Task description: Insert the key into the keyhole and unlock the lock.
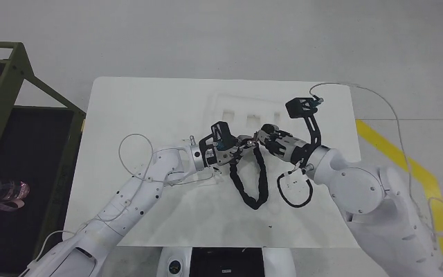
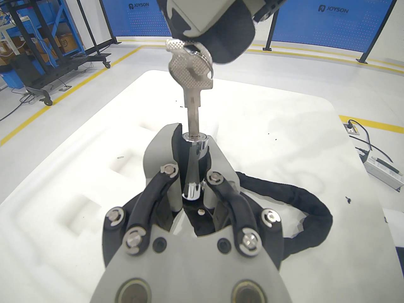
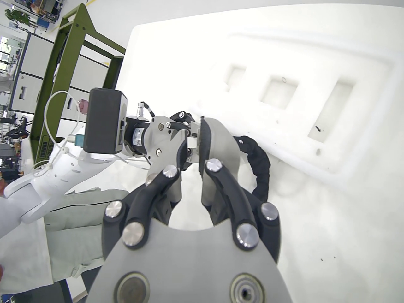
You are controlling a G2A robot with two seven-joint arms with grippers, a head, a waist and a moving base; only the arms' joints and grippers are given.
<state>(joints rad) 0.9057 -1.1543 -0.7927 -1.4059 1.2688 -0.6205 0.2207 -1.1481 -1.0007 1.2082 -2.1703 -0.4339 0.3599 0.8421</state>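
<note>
My left gripper (image 2: 194,133) is shut on the chrome cylinder of the lock (image 2: 195,149) and holds it upright above the table. The lock's black sheathed cable (image 2: 303,219) trails off in a loop (image 1: 250,183) on the table. A silver key (image 2: 191,74) stands with its blade tip in the keyhole at the cylinder's end. My right gripper (image 2: 192,44) is slightly open by the key's head on the far side. In the top view the left gripper (image 1: 239,147) and right gripper (image 1: 257,140) meet tip to tip at the table's middle. In the right wrist view my fingers (image 3: 217,152) hide the key.
A white foam tray (image 1: 277,104) with rectangular recesses lies just behind the grippers. A green metal frame (image 1: 21,69) stands off the white table's (image 1: 138,111) left side. A thin black cable loop (image 1: 294,190) hangs from the right arm near the lock's cable.
</note>
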